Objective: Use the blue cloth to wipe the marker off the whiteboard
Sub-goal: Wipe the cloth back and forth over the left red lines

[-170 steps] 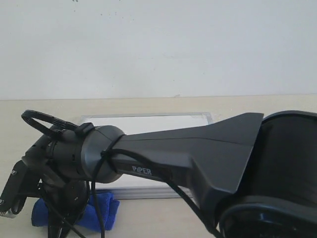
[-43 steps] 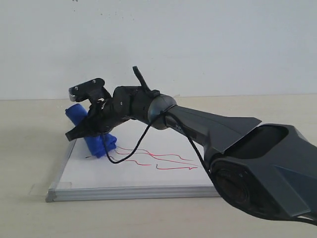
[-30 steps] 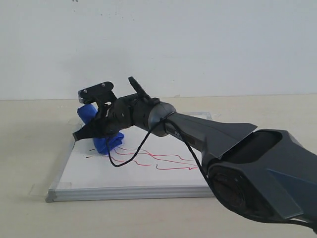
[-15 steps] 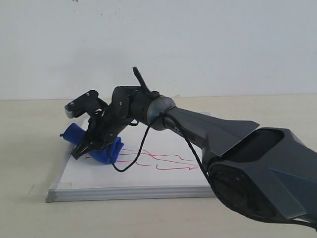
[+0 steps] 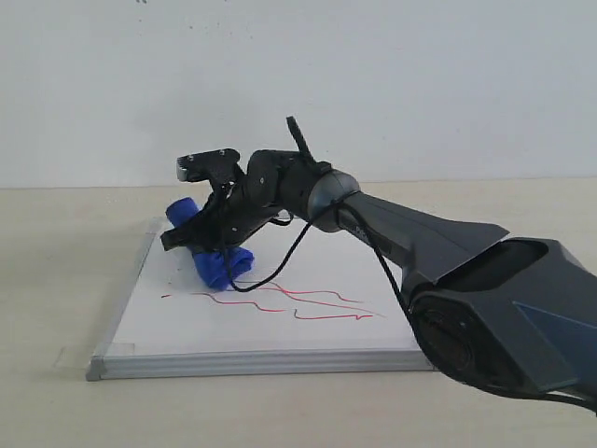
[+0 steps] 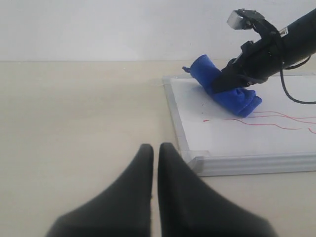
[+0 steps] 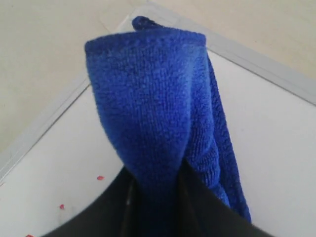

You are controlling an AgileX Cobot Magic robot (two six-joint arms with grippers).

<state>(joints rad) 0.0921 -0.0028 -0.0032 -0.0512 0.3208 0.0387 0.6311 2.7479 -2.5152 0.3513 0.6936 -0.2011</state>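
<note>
The right hand (image 5: 193, 233) is clamped on the blue cloth (image 5: 220, 264), reaching across to the far-left part of the whiteboard (image 5: 187, 327). The right wrist view shows it close up: the dark fingers (image 7: 116, 210) pinch the cloth (image 7: 148, 108) from both sides, and the thick roll stands up between them over the white surface (image 7: 276, 128).

The cloth is tilted. Its upper end points toward the board's far-left corner, and its lower end presses down on the board. That lower end sits right at the left end of the marker lines (image 5: 280, 303), touching or just above the topmost squiggle. I can't tell which from here. The red lines run wavy and roughly parallel from there toward the right across the middle of the board. A few tiny red specks (image 7: 100, 177) show near the frame in the right wrist view.

A black cable (image 5: 280, 266) loops down from the arm and hangs just over the board.

The left hand (image 6: 154, 150) is well above the bare tabletop (image 6: 74, 108). Its two fingers are drawn together with only a sliver between them, and they hold nothing. It is well apart from the board (image 6: 222, 138), off the near-left corner. From there the cloth (image 6: 232, 96) sits just above the red lines (image 6: 276, 121).
</note>
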